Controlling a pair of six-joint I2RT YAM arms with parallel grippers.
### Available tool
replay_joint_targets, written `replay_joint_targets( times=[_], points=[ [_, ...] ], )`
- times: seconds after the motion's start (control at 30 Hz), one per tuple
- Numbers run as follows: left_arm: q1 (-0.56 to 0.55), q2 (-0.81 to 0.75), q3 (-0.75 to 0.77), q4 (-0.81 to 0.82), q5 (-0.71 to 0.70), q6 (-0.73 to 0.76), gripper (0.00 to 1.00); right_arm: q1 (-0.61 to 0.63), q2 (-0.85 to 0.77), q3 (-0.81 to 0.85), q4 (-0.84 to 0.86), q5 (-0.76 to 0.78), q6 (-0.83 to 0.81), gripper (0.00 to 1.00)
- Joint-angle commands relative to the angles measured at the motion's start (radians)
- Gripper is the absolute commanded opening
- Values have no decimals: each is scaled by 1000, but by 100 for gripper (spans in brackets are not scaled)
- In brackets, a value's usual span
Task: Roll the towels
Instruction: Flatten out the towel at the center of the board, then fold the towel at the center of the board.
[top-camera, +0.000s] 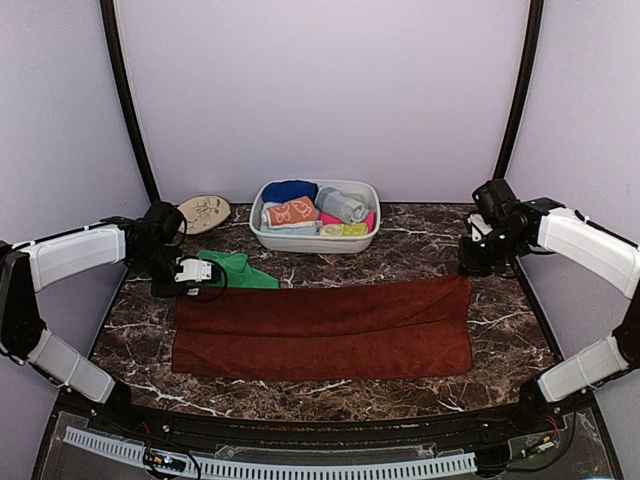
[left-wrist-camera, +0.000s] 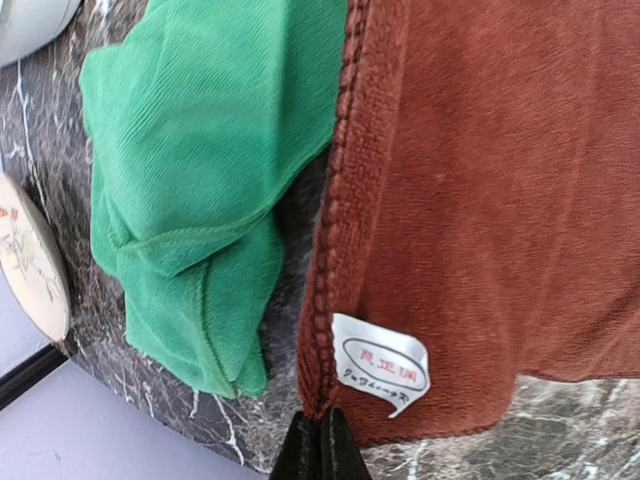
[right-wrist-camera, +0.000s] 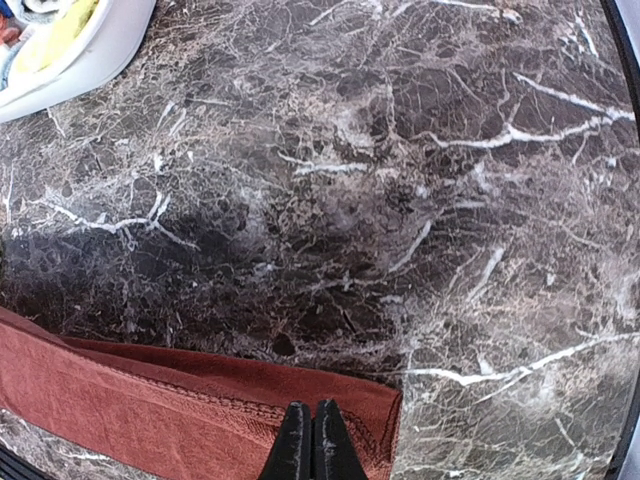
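Long rust-brown towel (top-camera: 322, 328), spread out and unrolled

The long towel (top-camera: 325, 328) has its far edge held up off the surface (top-camera: 420, 240), spanning from the left claw (top-camera: 197, 272) to the right claw (top-camera: 473, 262) (one far corner at each). The bunched towel (top-camera: 240, 268) lies just right of the left claw. The basin (top-camera: 262, 236) sits farther back, between both claws, with rolled towels (top-camera: 300, 212) in it.

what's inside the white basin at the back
Towels fill the white basin: blue towel, orange printed towel, grey towel, pink towel, yellow towel. Anything beneath them is hidden.
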Motion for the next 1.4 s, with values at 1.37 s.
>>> replay_joint_targets(
  times=[1.37],
  points=[
    [126, -14, -15, 26, 66, 83, 0, -14, 42, -63, 8, -84, -60, 0]
  ],
)
